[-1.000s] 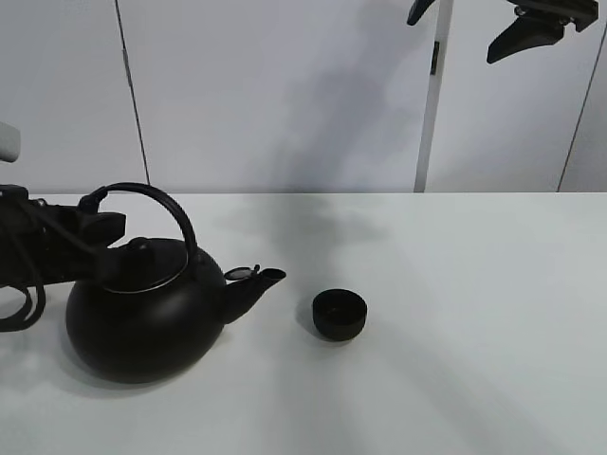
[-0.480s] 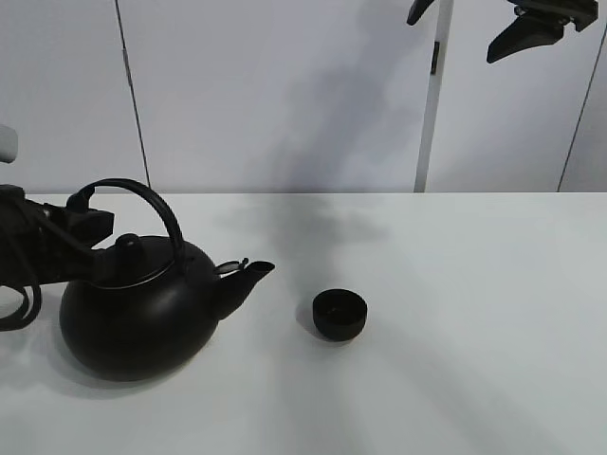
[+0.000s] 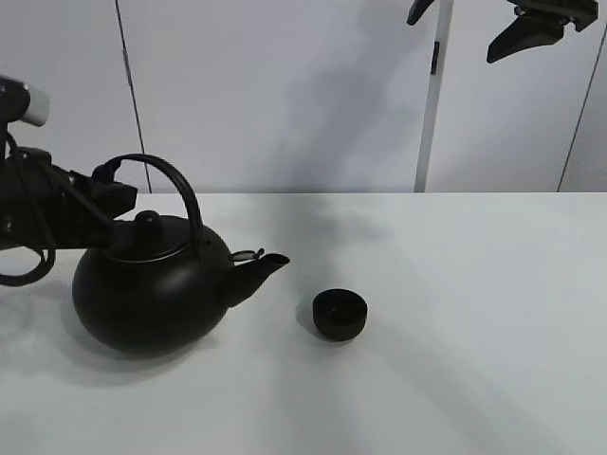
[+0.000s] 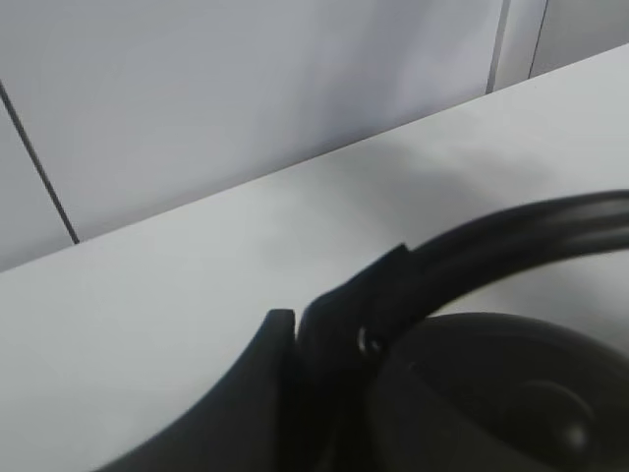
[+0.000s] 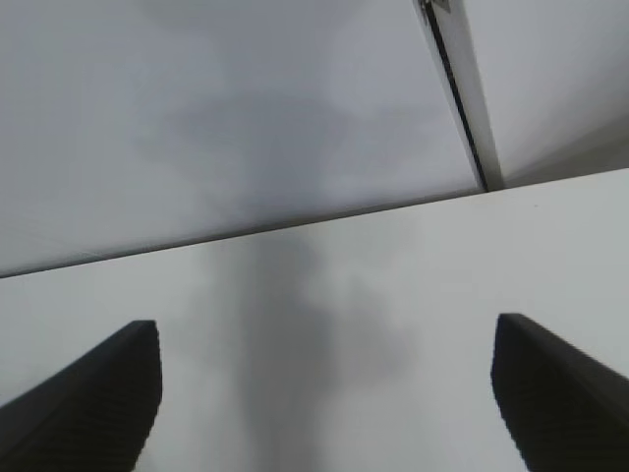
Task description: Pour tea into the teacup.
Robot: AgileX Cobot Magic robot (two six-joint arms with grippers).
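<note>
A big black kettle [image 3: 152,294] with an arched handle [image 3: 180,190] hangs a little above the white table at the left, its spout [image 3: 270,263] pointing right. My left gripper [image 3: 112,196] is shut on the handle's left end. The left wrist view shows the handle [image 4: 511,236] clamped by a dark finger [image 4: 265,393], with the kettle lid [image 4: 491,403] below. The small black teacup [image 3: 340,315] stands on the table to the right of the spout, apart from it. My right gripper [image 3: 536,27] is raised high at the back right, open and empty [image 5: 324,339].
The white table [image 3: 455,379] stretches to the right and front of the cup. A light panelled wall [image 3: 285,95] with a white vertical post [image 3: 432,95] stands behind the table's far edge.
The kettle first shifted left and tipped back, then rose and moved slightly right with my left gripper. The spout is now higher. The teacup and right arm have not moved.
</note>
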